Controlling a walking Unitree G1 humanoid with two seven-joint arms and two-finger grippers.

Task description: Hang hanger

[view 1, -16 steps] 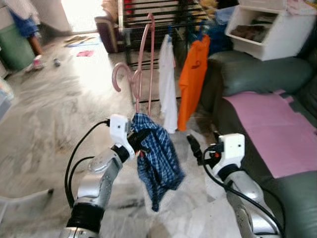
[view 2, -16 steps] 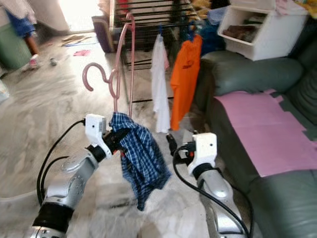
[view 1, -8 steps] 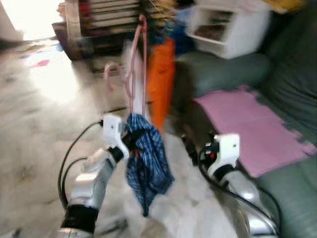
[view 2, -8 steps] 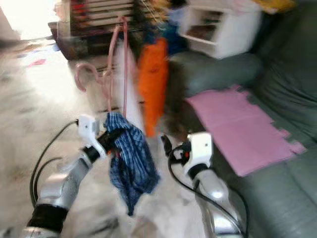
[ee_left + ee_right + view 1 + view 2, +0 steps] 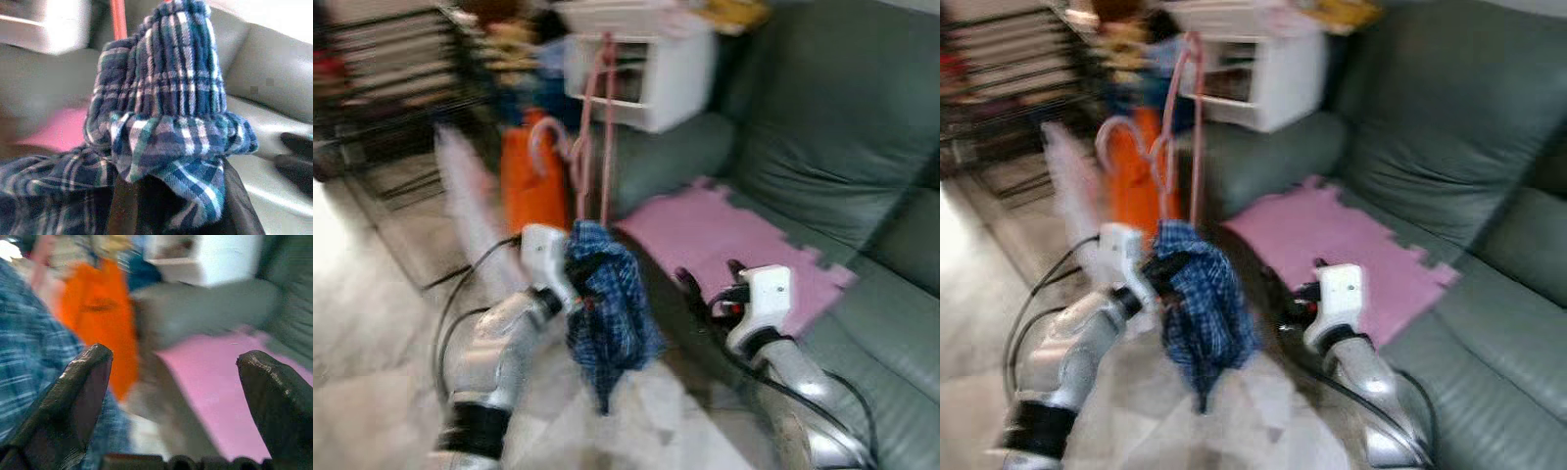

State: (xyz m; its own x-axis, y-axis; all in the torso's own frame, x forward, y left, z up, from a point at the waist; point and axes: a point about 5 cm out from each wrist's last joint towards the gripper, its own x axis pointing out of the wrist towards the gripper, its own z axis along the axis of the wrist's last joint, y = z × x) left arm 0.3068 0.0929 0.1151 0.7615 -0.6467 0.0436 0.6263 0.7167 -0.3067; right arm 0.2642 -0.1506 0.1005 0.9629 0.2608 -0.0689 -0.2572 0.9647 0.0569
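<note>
The left end effector (image 5: 576, 277) is clamped on the pink hanger (image 5: 592, 127) through the bunched blue checked shorts (image 5: 607, 304), the hanger's long axis rising straight above it, while the right end effector (image 5: 705, 286) hangs wide open and empty beside it.

Camera swung right, grey sofa (image 5: 822, 147) and pink mat (image 5: 724, 235) now behind, drying rack shifted far left

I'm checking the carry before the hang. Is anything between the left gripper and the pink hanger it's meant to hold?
Yes: the blue plaid shorts are bunched over the left gripper, wrapped around the base of the pink hanger. The view is blurred, so direct contact with the hanger can't be confirmed.
</note>
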